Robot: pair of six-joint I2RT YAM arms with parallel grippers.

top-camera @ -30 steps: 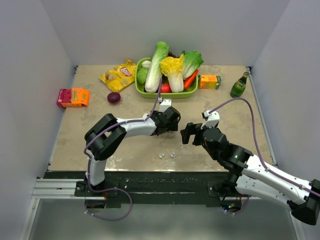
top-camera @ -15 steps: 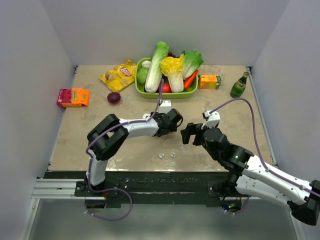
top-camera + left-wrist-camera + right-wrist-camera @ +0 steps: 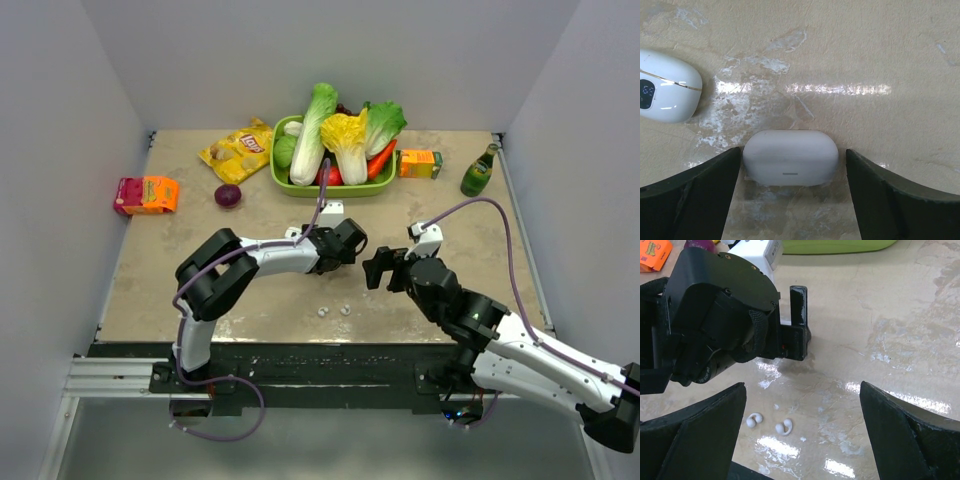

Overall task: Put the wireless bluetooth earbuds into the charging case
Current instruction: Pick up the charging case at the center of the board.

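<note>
Two tiny glossy white bean-shaped earbuds [image 3: 785,427] lie loose on the shiny mottled tan table [image 3: 865,45], near its front edge with bare top around them. Left gripper [image 3: 792,150] jaws spread wide, straddling a smooth rounded white case [image 3: 790,157] without clamping it. Right gripper [image 3: 802,384] gapes fully, holding nothing.
</note>
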